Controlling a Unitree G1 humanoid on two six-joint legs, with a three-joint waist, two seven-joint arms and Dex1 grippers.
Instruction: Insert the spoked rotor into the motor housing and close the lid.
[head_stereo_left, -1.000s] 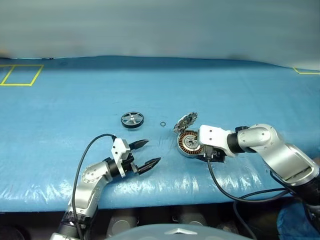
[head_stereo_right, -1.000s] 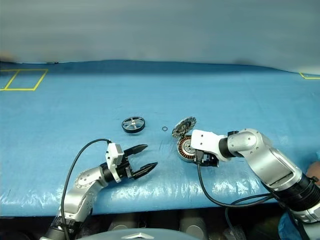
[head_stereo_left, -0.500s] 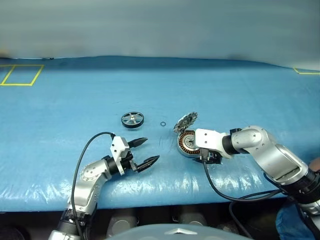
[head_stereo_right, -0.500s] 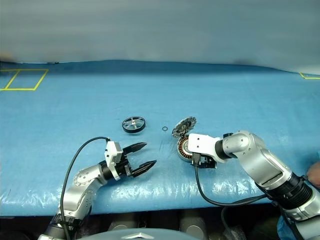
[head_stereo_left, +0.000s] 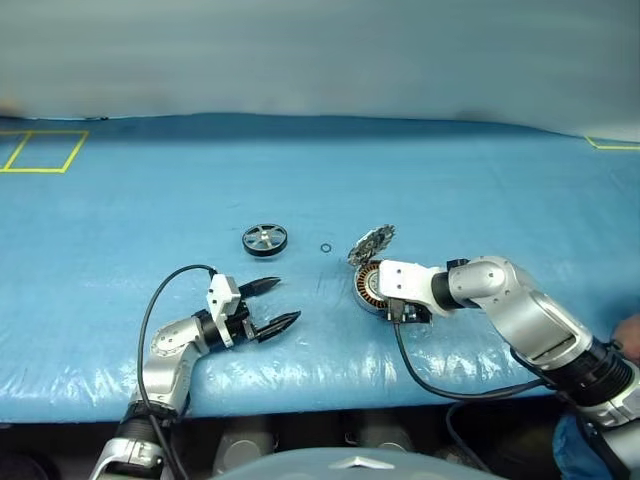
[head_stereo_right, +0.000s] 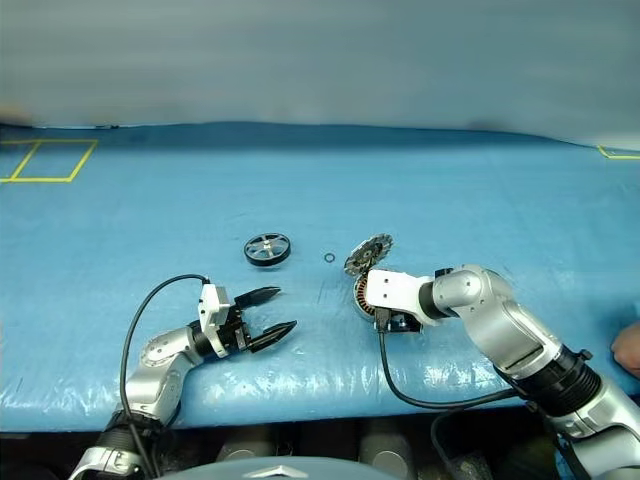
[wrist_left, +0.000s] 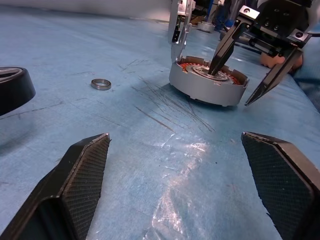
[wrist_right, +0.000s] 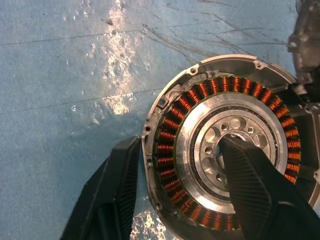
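Rotor (head_stereo_left: 264, 239) flat on the blue sheet (head_stereo_left: 480, 190), wheel face up. Lay well apart from the motor housing (head_stereo_left: 368, 287), off toward the robot's left, with a tiny black ring (head_stereo_left: 326, 248) between the two. Was not yet inserted, and sat untouched.

Housing open side up, copper windings showing round a bare hub. Looked ready to take the wheel from above. Lid (head_stereo_left: 371, 244) tipped up on its hinge at the far edge, toothed face toward the robot. Probably stood that way to keep the opening free.

Right gripper (wrist_right: 180, 145) angled down over the casing, fingers apart. Straddled the near wall, one finger outside the rim and one over the hub. Likely meant to pin the casing in place. Could not be told whether either pad pressed on metal.

Left gripper (head_stereo_left: 288, 300) low and level over the sheet, spread wide and holding nothing. Sat near the wheel on the robot's side, pointed across toward the casing. Seemed poised for the pickup.
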